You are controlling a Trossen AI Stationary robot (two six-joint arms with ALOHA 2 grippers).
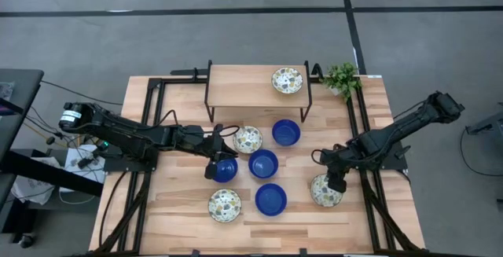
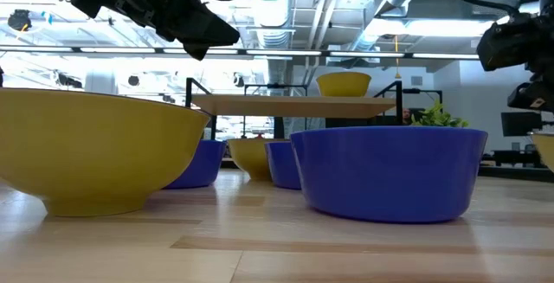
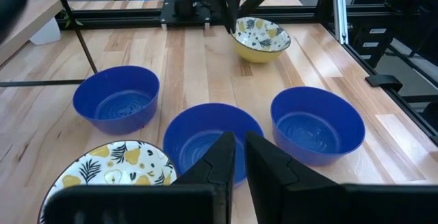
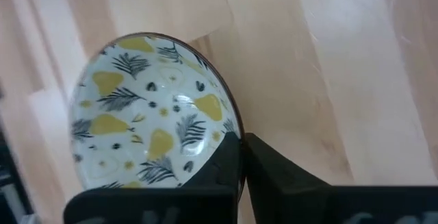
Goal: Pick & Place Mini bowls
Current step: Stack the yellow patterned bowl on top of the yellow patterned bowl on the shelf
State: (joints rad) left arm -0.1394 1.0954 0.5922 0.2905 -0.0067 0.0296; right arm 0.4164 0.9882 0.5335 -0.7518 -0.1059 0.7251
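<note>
Eight mini bowls show in the high view. Four are cobalt blue [image 1: 263, 163] [image 1: 286, 132] [image 1: 270, 199] [image 1: 224, 169]. Four are white with a yellow-and-dark leafy pattern: one on the raised wooden shelf [image 1: 288, 80], two on the table [image 1: 247, 139] [image 1: 225, 205], and one at my right gripper [image 1: 324, 190]. My left gripper [image 1: 218, 161] [image 3: 239, 152] is shut, holds nothing and hangs well above the blue bowl nearest it [image 2: 195, 162], which rests on its base. My right gripper [image 4: 243, 157] is shut on the patterned bowl [image 4: 154, 111]. My right gripper pinches the patterned bowl's rim [image 4: 229, 125] between its two fingers, one inside the bowl and one outside. The fingers come from above, pointing down. From the left wrist view the bowl [image 3: 260, 39] is upright with its base at the table top; whether it is lifted I cannot tell.
A raised wooden shelf on black legs [image 1: 244, 84] stands at the far middle of the table. A small green plant [image 1: 342, 76] sits at the far right corner. Black frame rails [image 1: 357, 131] run along both sides. Bare wood lies along the near edge [image 1: 173, 210].
</note>
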